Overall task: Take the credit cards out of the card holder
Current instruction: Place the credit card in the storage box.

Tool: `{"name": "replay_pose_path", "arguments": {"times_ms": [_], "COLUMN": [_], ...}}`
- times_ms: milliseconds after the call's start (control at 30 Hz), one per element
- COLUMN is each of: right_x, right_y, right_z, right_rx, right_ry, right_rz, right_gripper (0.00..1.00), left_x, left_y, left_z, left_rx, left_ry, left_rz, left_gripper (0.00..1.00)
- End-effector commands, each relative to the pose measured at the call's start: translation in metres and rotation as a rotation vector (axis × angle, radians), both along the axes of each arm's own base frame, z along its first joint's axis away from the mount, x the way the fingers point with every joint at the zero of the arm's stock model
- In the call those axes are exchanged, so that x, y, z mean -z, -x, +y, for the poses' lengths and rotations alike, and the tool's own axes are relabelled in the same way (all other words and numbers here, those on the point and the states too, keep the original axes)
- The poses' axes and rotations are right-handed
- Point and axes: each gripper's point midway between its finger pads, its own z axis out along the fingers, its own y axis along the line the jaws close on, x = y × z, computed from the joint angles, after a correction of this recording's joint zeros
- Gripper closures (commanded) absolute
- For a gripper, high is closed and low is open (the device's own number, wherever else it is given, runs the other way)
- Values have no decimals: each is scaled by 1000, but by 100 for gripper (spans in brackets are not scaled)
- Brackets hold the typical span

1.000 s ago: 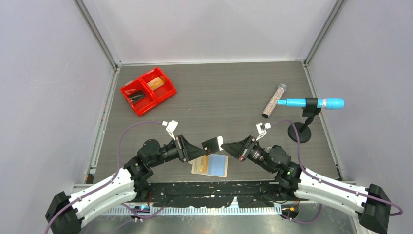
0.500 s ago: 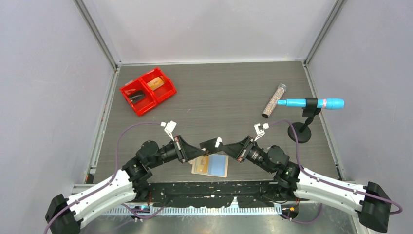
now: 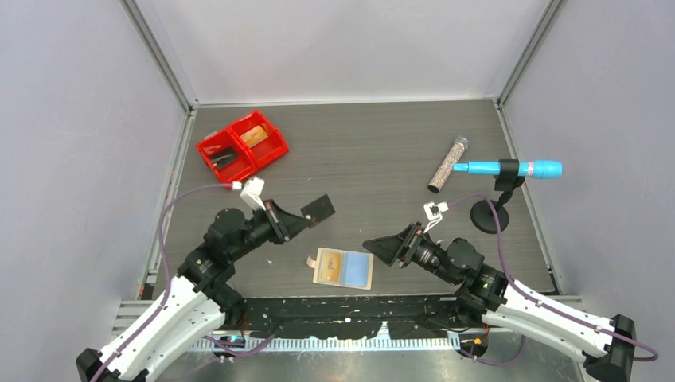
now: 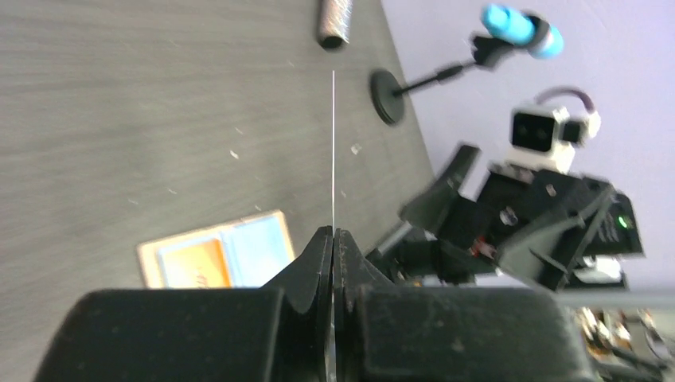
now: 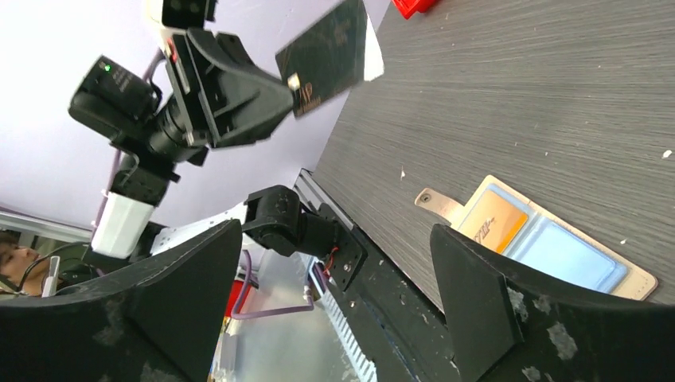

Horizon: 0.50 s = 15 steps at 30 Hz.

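Open card holder (image 3: 360, 271) holds orange card (image 3: 332, 265); red bin (image 3: 243, 148) has prob. black clip (image 3: 221, 157).

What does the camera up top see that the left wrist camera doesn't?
Only the top view shows the red plastic two-compartment bin and the broad face of the dark grey credit card pinched in the shut left gripper. Only the left wrist view shows that card edge-on, a thin line between pressed-together fingers. Both show the tan folding card holder lying open, the glittery tube, the blue cylinder on its black stand and the open right gripper.
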Motion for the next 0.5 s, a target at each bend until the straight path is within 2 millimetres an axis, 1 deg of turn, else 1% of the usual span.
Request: {"name": "replay_pose_path", "arguments": {"times_ms": [0, 100, 133, 167, 200, 233, 300, 333, 367, 400, 467], "right_x": [-11, -8, -6, -5, -3, -2, -1, 0, -4, 0, -2], "right_y": [4, 6, 7, 7, 7, 8, 7, 6, 6, 5, 3], "right_z": [-2, -1, 0, 0, 0, 1, 1, 1, 2, 2, 3], "right_rx": [-23, -39, -45, -50, -52, -54, -55, -55, -54, -56, -55], "right_ry": [55, 75, 83, 85, 94, 100, 121, 137, 140, 164, 183], "right_rz": [-42, -47, -47, -48, -48, -49, -49, -52, -56, -53, -61], "right_gripper": [4, 5, 5, 5, 5, 5, 5, 5, 5, 5, 5], "left_x": [-3, -7, -13, -13, -12, -11, -4, -4, -2, 1, 7], "left_y": [-21, -39, -46, -51, -58, -66, -78, -84, -89, -96, -109], "left_z": [34, 61, 72, 81, 91, 105, 120, 128, 138, 147, 168], "left_rx": [-82, -159, -190, -214, -238, -279, -303, -318, -338, -356, -403], "left_ry": [-145, -209, -228, -252, -268, -281, -282, -279, -274, -274, -279], "left_rz": [-14, 6, 12, 31, 53, 81, 149, 163, 189, 213, 255], "left_gripper": [100, 100, 100, 100, 100, 100, 100, 100, 100, 100, 100]}}
